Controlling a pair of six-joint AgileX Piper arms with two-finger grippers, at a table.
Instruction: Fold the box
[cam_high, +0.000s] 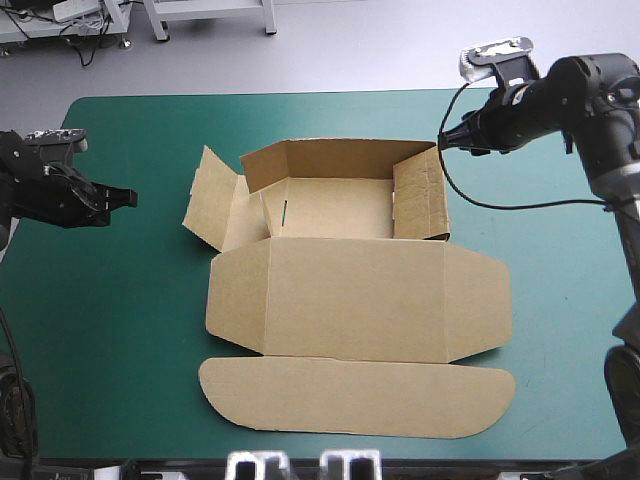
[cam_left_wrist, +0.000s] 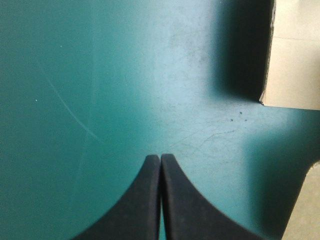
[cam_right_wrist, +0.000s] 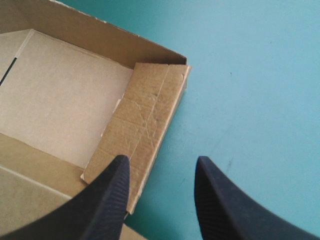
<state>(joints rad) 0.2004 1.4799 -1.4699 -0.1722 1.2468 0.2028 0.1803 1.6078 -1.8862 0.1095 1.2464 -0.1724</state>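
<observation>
The brown box (cam_high: 340, 270) lies mid-table with its back wall and right wall raised; its left flap (cam_high: 212, 200) leans outward and the lid lies flat toward the front edge. My right gripper (cam_high: 442, 141) hovers open above the box's far right corner. In the right wrist view that gripper (cam_right_wrist: 162, 172) stands over the tucked right wall (cam_right_wrist: 145, 130), one finger above the board and the other above the cover. My left gripper (cam_high: 128, 198) is shut, empty, well left of the box. In the left wrist view the gripper (cam_left_wrist: 160, 159) points over bare cover, a corner of board (cam_left_wrist: 292, 65) ahead.
Teal-green cover (cam_high: 120, 330) lies bare around the box on the left, right and far sides. The lid's rounded tab (cam_high: 355, 395) reaches close to the table's front edge.
</observation>
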